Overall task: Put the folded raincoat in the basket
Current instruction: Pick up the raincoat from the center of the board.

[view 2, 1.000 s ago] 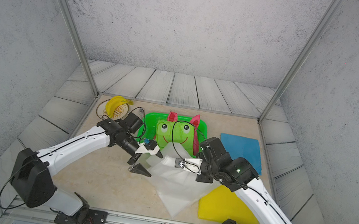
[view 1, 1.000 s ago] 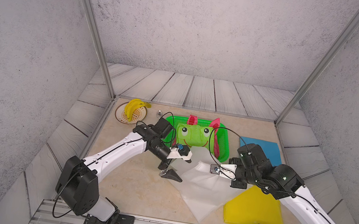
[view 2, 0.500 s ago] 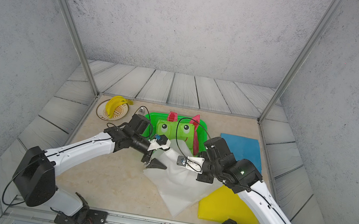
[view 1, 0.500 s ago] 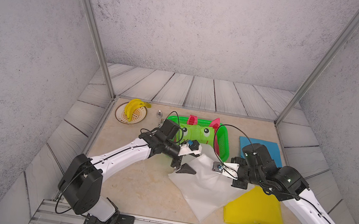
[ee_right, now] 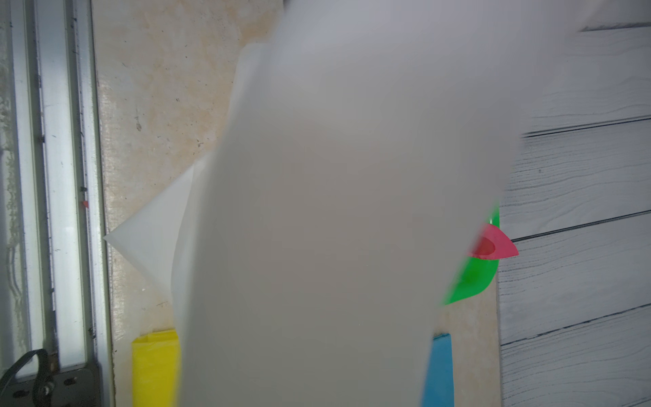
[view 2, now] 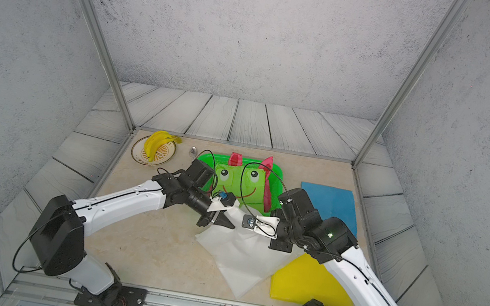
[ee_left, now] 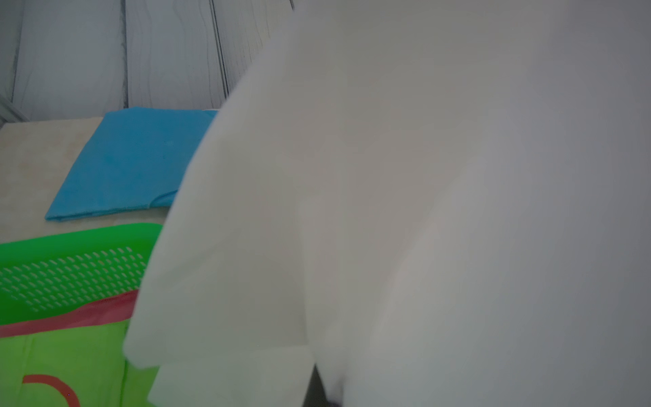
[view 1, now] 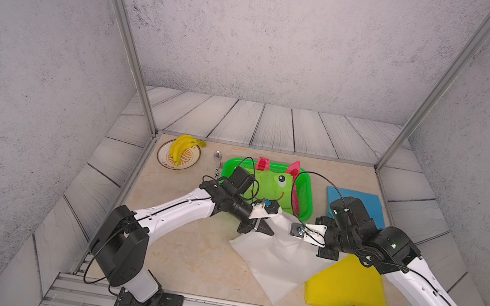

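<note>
A white folded raincoat hangs from both my grippers in front of the green basket, held by its far edge. My left gripper is shut on the far left corner of that edge. My right gripper is shut on the same edge just to the right. White fabric fills both wrist views and hides the jaws, except a dark sliver of a left finger. A green frog-faced raincoat lies in the basket.
A yellow folded raincoat lies at the front right, partly under the white one. A blue one lies right of the basket. A plate with bananas and a spoon sit at the back left.
My left arm has swung right to the white raincoat's far edge and its jaws have closed there. The right gripper has kept its hold and kept that edge at about the same height.
</note>
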